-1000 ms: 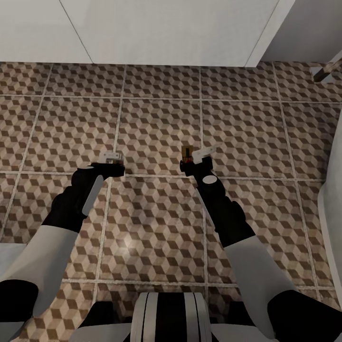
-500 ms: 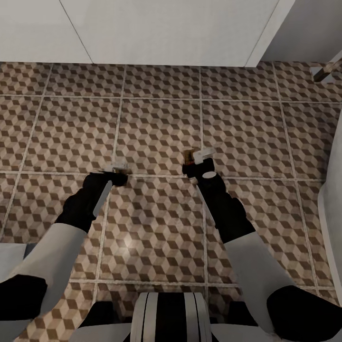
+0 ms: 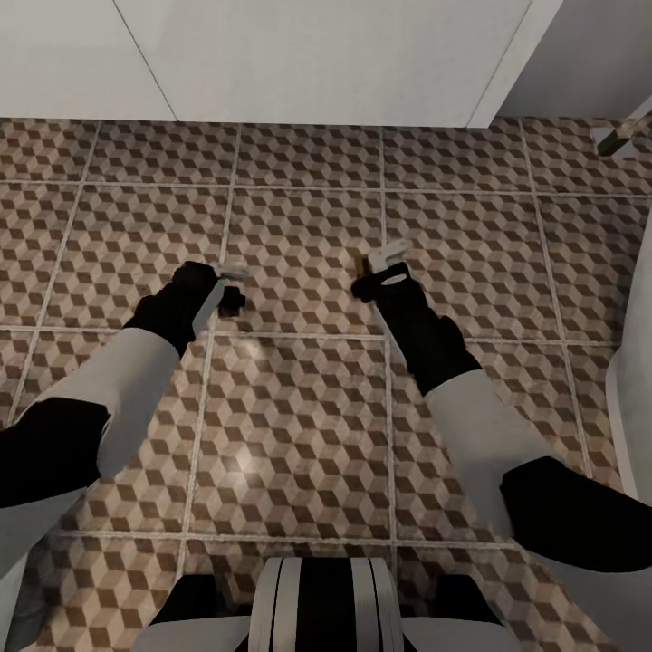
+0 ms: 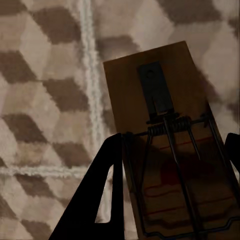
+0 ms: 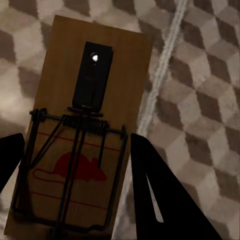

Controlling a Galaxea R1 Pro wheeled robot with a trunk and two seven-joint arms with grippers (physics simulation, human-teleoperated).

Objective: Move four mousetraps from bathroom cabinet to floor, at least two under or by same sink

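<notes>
In the head view, the mousetrap in the left pincer is mostly hidden, and little of the other is seen. Both arms are stretched forward and low over the bathroom floor. One mousetrap is pinched by the left pincer, another mousetrap by the right pincer, each pointing lengthwise away from its wrist.

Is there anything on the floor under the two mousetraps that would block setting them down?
Nothing visible does. Each mousetrap sits between its gripper's jaws, and beneath them only patterned bathroom floor tiles and grout lines show.
</notes>
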